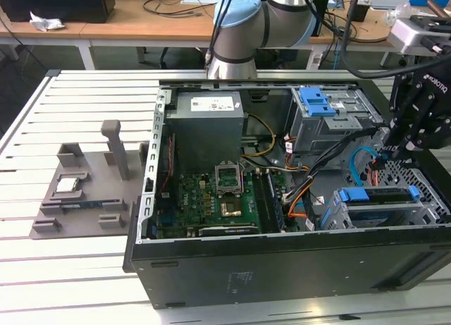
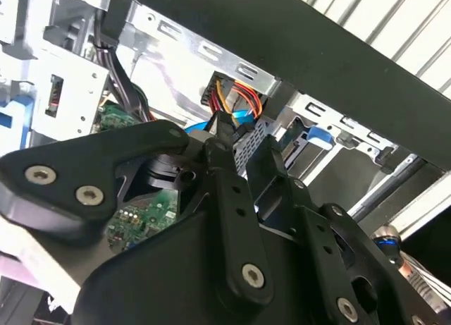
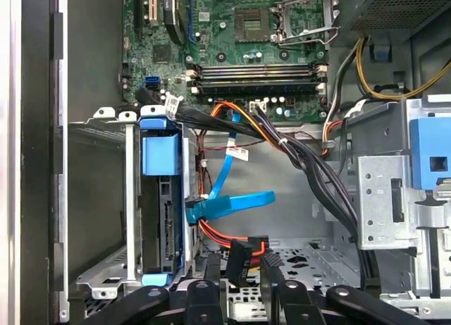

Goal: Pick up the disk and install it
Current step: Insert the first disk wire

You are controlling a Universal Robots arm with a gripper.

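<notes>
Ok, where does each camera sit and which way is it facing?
Exterior view: off the arm, looking into the computer case; arm and end effector show.
First wrist view: on the wrist, looking into the case at the disk and motherboard; end effector shows.
Second wrist view: on the wrist, looking past the end effector at orange-red wires.
Shared: both wrist views show those wires.

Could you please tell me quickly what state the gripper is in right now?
Gripper: part open; it sits at the black cable connector with red and orange wires.
</notes>
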